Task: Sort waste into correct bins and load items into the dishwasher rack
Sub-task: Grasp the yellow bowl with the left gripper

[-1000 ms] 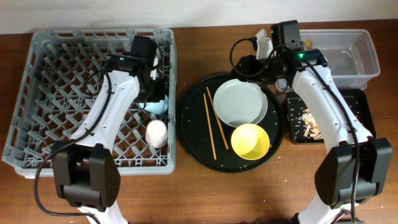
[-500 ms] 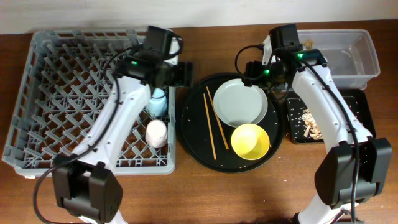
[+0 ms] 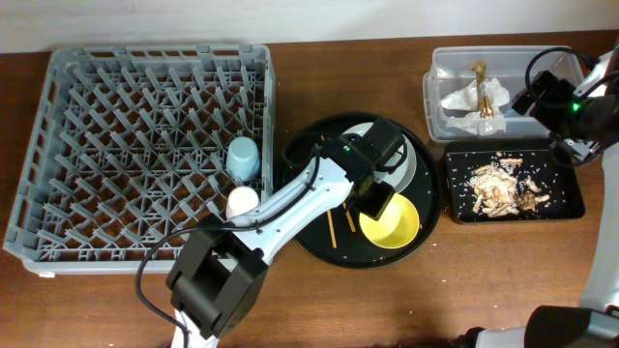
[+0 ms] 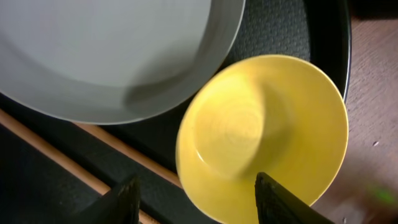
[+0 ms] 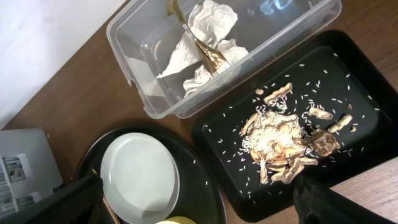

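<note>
Left arm: stretched across the round tray (image 3: pixel 305 232), wrist turned down | left tool (image 3: pixel 375 205): half open, closing, empty | yellow bowl (image 4: pixel 261 130): directly beneath it, plate (image 4: pixel 106 56) just ahead | right tool (image 5: pixel 198 183): raised, wide, empty; clear tub (image 5: pixel 292 28) and black tray (image 5: pixel 348 74) ahead below it.

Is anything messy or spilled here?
Yes. Little white grains are scattered all over the shallow black rectangular tray, around the brown food scraps. A few specks also lie on the large round black tray. Nothing looks broken.
</note>
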`<control>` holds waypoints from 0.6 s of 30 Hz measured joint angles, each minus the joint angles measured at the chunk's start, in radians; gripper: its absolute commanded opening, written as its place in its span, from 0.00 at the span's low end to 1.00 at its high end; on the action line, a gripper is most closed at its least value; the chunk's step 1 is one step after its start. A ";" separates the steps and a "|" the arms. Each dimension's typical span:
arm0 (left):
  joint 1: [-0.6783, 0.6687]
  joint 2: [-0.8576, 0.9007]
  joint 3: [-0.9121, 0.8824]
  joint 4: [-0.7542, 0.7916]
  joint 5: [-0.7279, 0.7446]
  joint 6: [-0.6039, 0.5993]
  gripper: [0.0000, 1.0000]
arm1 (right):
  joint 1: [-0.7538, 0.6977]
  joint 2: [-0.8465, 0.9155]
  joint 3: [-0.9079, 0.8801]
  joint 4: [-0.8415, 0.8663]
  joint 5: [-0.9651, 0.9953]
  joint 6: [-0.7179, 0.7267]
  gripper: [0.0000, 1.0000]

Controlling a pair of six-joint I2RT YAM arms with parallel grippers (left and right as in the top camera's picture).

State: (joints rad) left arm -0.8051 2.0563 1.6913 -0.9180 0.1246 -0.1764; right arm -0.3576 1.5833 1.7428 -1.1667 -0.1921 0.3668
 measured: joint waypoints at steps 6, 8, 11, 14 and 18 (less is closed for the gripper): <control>0.023 0.087 0.000 0.010 0.068 0.000 0.30 | 0.000 0.000 0.000 0.000 0.000 0.000 0.99; 0.029 0.089 0.000 0.014 0.086 0.000 0.21 | 0.000 0.000 0.000 0.000 0.000 0.000 0.98; 0.039 0.097 0.000 0.019 0.122 0.000 0.08 | 0.000 0.000 0.000 0.000 0.000 0.000 0.98; 0.041 0.098 0.000 0.021 0.156 0.000 0.00 | 0.000 0.000 0.000 0.000 0.000 0.000 0.98; 0.043 0.102 0.000 0.020 0.164 0.000 0.00 | 0.000 0.000 0.000 0.000 0.000 0.000 0.99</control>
State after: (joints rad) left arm -0.7624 2.1586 1.6917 -0.8978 0.2890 -0.1764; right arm -0.3576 1.5833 1.7428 -1.1671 -0.1921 0.3668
